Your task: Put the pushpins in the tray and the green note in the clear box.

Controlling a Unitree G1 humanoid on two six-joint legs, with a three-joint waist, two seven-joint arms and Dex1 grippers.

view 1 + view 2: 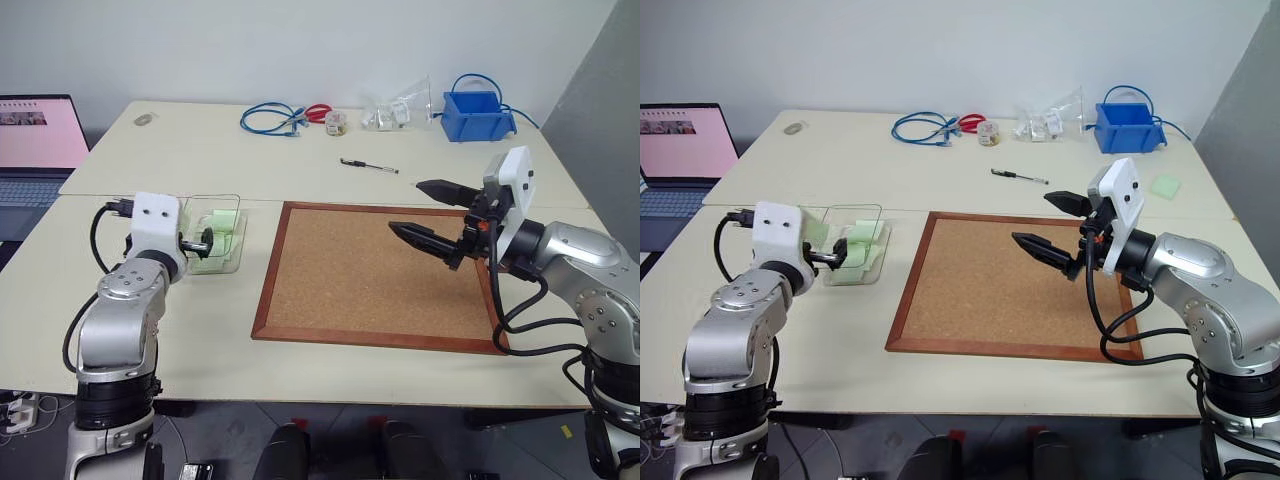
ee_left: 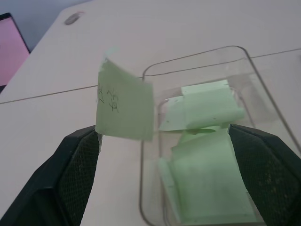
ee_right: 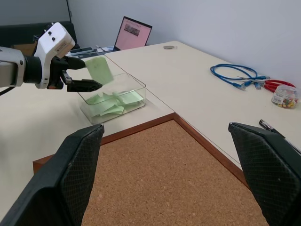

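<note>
My left gripper (image 2: 162, 132) is open at the near end of the clear box (image 2: 197, 54), its jaws astride the box's left side. A green note (image 2: 124, 106) with pen marks clings to one of its fingers (image 2: 80, 165) and stands up beside the box's rim; the right wrist view shows the same note (image 3: 99, 69) above the box. Several other pale green notes (image 1: 222, 228) lie inside the box. My right gripper (image 1: 406, 207) hovers open and empty over the cork board (image 1: 350, 290). The pushpins are in a small jar at the table's back.
At the table's back are a blue bin (image 1: 476, 114), a plastic bag (image 1: 398, 108), a small jar (image 1: 336, 122), red scissors (image 1: 318, 112) and a blue cable (image 1: 268, 120). A pen (image 1: 368, 166) lies behind the board. A laptop (image 1: 35, 150) stands far left; a green pad (image 1: 1165, 186) lies right.
</note>
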